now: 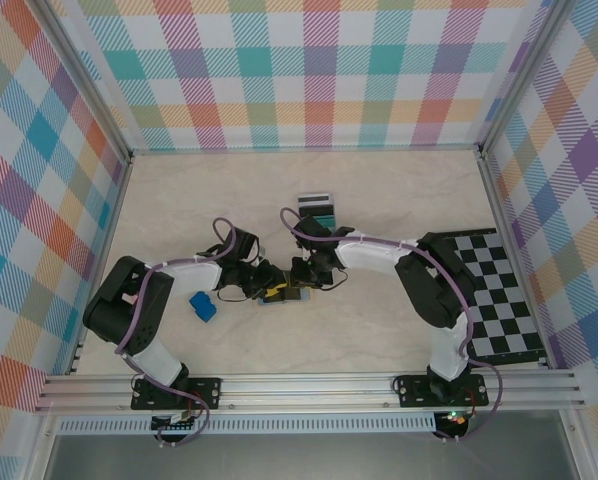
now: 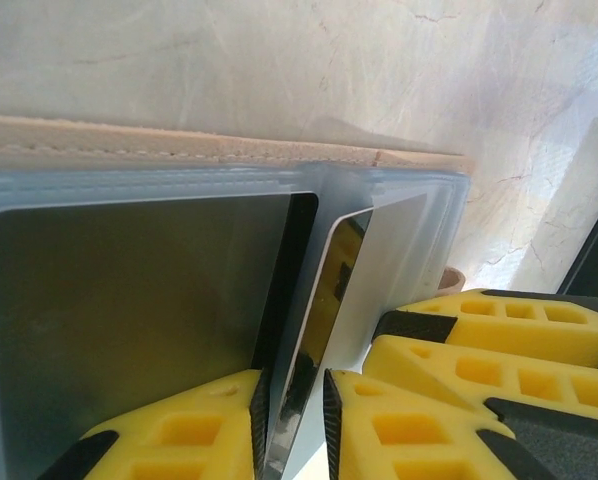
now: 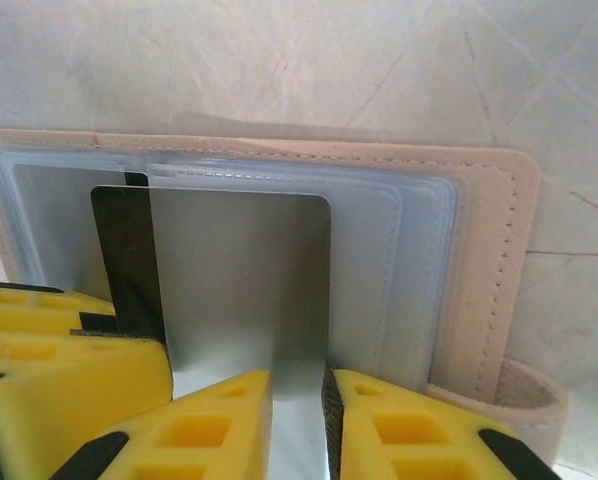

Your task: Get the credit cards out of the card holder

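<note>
Left claw [image 2: 294, 430] was closing around a thin upright sleeve leaf [image 2: 394, 260] rising from the open tan folding card holder [image 3: 479, 250], with its yellow fingers [image 2: 179, 440] still apart on either side. The leaf seemed to carry a mirror-silver card inside, though the edge-on view left that unsure. Right claw [image 3: 297, 430] met it from the opposite side, its jaws drawn to a narrow slit above a flat silver-grey rectangular card [image 3: 239, 280] with a black stripe along its left side. I could not tell whether it gripped anything. That silver-grey card sat among the holder's blue-grey clear sleeves.

The card holder lay open near the middle of the pale marble-patterned counter [image 1: 379, 190], a little toward the near edge. Loose thin cards [image 1: 316, 207], teal and grey, lay stacked toward the far edge, well apart from the holder. A small bright-blue block [image 1: 203, 306] sat left of the holder. A black-and-white checkered mat [image 1: 499, 290] ran along the right edge.
</note>
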### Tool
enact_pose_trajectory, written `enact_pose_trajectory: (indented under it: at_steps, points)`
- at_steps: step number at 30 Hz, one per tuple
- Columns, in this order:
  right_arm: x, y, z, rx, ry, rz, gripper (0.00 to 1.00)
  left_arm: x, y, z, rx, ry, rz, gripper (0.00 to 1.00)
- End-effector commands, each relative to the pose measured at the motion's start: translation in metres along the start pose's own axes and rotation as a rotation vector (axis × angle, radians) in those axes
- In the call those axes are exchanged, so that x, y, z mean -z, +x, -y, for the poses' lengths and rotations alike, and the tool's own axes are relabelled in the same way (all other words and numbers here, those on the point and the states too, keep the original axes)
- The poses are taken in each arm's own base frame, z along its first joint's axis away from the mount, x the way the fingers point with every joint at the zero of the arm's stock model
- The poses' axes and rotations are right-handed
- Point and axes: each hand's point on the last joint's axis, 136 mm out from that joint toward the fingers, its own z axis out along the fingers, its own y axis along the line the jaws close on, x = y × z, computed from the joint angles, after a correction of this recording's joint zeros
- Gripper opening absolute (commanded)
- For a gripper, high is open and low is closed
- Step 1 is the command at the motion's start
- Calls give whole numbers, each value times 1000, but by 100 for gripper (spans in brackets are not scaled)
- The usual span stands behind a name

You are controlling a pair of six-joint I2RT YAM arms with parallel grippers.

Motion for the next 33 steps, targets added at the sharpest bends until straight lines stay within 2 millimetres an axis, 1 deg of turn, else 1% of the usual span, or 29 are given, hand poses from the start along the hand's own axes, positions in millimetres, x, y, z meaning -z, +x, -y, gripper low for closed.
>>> enact_pose_trajectory:
  at_steps: [1, 7, 16, 23, 26, 28, 30, 33]
  points:
    - [-10, 9, 14, -24, 37, -43, 23, 0, -3, -1, 0, 4, 1, 21]
    - [-10, 9, 21, -28, 71, -38, 23, 4, -2, 0, -11, 8, 0, 17]
    - [-12, 11, 35, -37, 124, -39, 23, 17, -1, 4, -36, 38, 8, 9]
    - [-12, 12, 44, -45, 163, -41, 23, 26, -1, -7, -36, 12, 22, 1]
    - [-8, 9, 45, -42, 164, -33, 23, 31, -1, -12, -39, -8, 28, 0]
    - [-1, 5, 40, -28, 144, -16, 23, 38, 0, -13, -54, -19, 38, 0]
    - [10, -2, 31, -4, 102, 8, 24, 46, 0, -11, -82, -31, 52, 0]
    - [38, -14, 5, 46, -10, 74, 26, 61, -2, 0, -161, -16, 90, 0]
